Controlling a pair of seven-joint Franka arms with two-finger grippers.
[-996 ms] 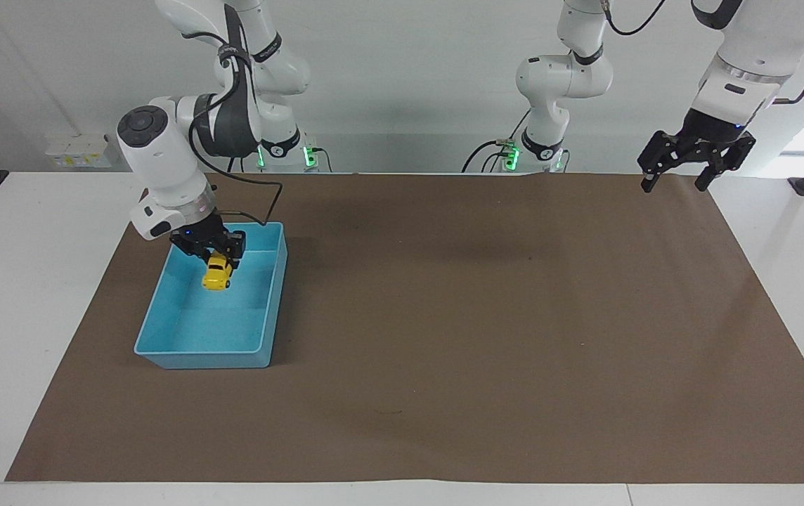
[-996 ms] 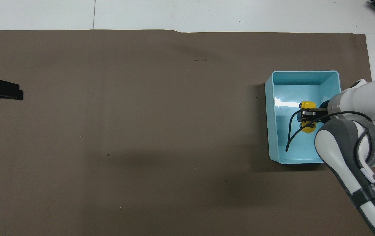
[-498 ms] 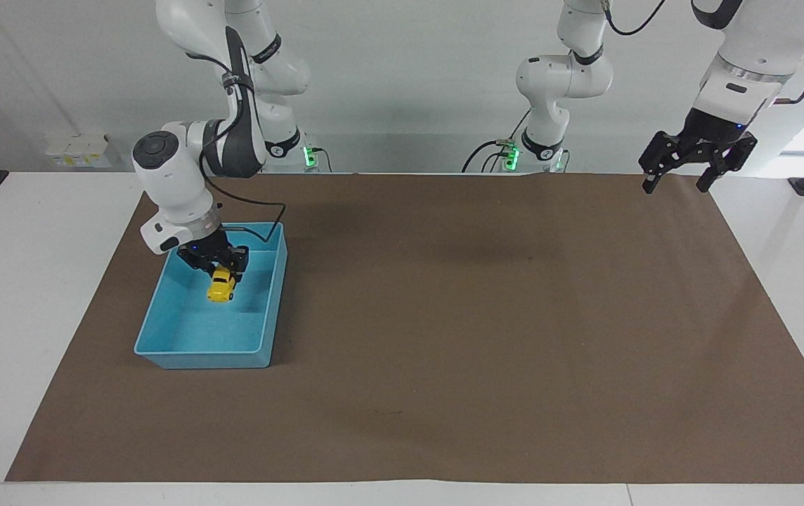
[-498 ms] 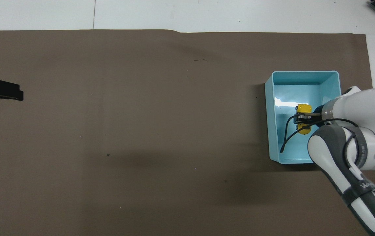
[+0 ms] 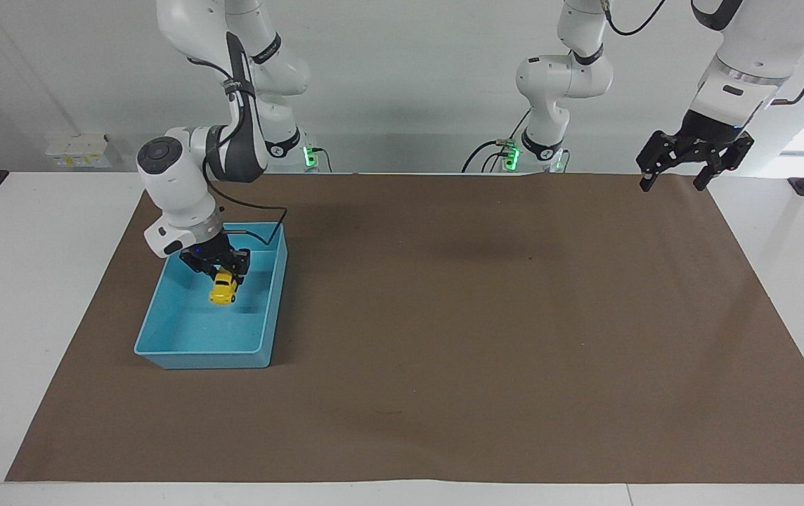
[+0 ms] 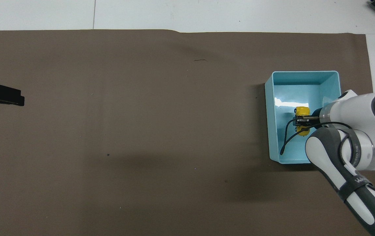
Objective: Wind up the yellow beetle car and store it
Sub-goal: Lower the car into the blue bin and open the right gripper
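Facing view, right hand (image 5: 221, 270) gripping yellow beetle car (image 5: 223, 289)

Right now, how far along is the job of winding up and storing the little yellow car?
Nearly done. The right claw, shut on the tiny yellow beetle-shaped toy car, holds it low inside the light blue plastic tray. Whether the wheels touch the tray floor I cannot tell, and nothing here shows if winding happened. Left: open that claw and lift clear. The left claw waits open over the brown mat's left side.
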